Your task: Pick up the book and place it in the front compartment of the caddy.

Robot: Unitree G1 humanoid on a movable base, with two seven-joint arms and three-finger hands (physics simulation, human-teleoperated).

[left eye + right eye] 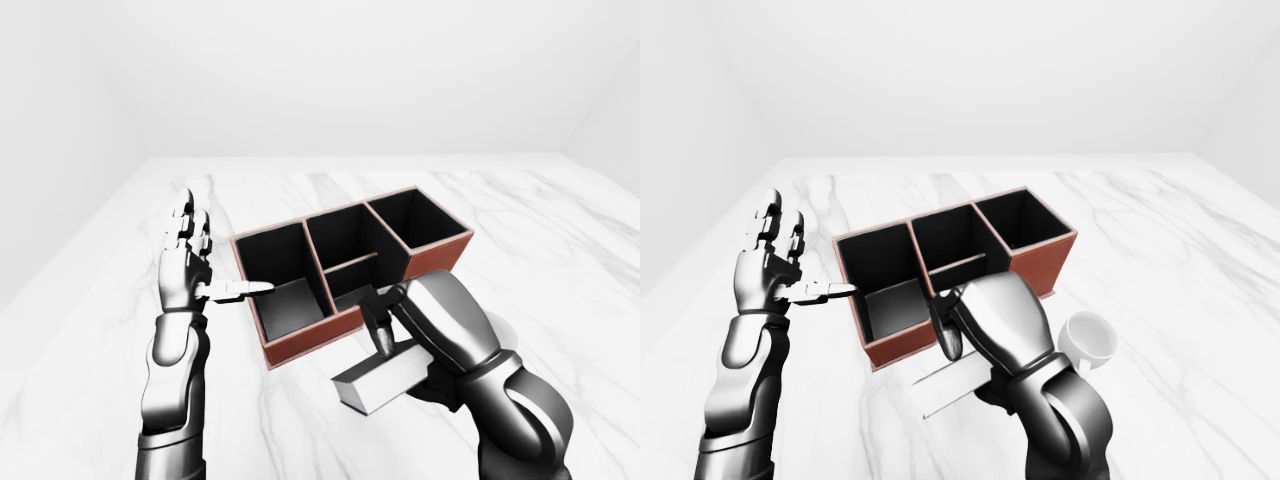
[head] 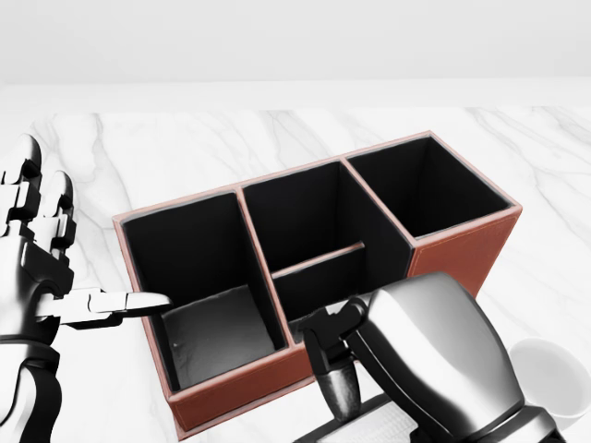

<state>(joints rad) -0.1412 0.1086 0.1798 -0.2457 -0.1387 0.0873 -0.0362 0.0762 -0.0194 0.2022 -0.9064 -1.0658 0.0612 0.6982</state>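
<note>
Left-eye view: red-brown leather caddy with black-lined compartments [image 1: 345, 262] sits on the white marble tabletop [image 1: 90, 340], set at an angle. Right hand [image 1: 392, 330] (chrome and black, three fingers) is low, just below the caddy's near wall. Its fingers are curled round the upper edge of a pale grey rectangular book [image 1: 385, 382], which hangs tilted, its left end lower. Whether the book clears the table is not readable here. Left hand [image 1: 190, 265] is held upright to the left of the caddy, fingers spread and extended, nothing in it; one finger points sideways over the rim of the leftmost compartment.

Head view: caddy fills the middle. Large compartment at left, middle section split by a low divider, tall compartment at right. All show black interiors (leftmost floor looks grey). Right hand covers the caddy's lower wall at picture bottom; a strip of the book shows beneath it at the bottom edge. White ceramic cup [image 2: 554, 365] is partly hidden at lower right.

Right-eye view: the cup sits on the marble just right of the right forearm, apart from the caddy. The book shows as a pale slab below the right hand, outside the caddy.
</note>
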